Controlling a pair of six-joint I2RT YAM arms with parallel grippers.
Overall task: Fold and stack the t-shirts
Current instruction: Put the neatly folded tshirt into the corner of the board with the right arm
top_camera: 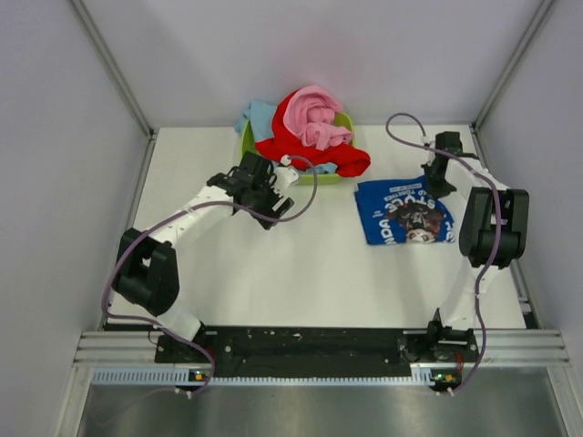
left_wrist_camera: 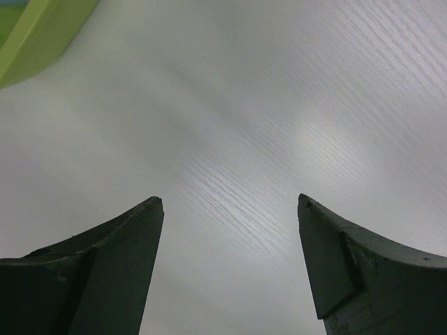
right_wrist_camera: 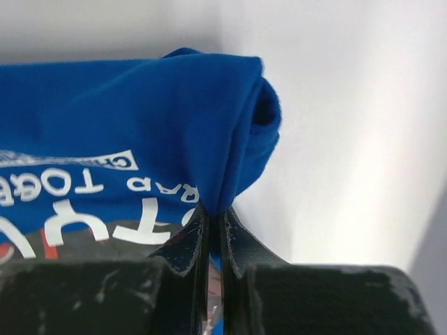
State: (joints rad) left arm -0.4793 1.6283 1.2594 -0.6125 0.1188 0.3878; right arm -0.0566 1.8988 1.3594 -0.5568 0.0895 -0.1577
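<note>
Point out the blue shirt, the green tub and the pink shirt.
blue shirt point(top_camera: 405, 211), top view, its printed front.
green tub point(top_camera: 247, 146), top view, its left rim.
pink shirt point(top_camera: 314, 118), top view, its crumpled top fold.

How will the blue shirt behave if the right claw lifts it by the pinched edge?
Probably floppy: the blue shirt bunches into a soft roll where the right claw pinches it, so the rest would likely hang and unfold. It looks light, being thin cloth lying flat on the table. Slipping seems unlikely, as the claw is shut tight on the cloth.
</note>
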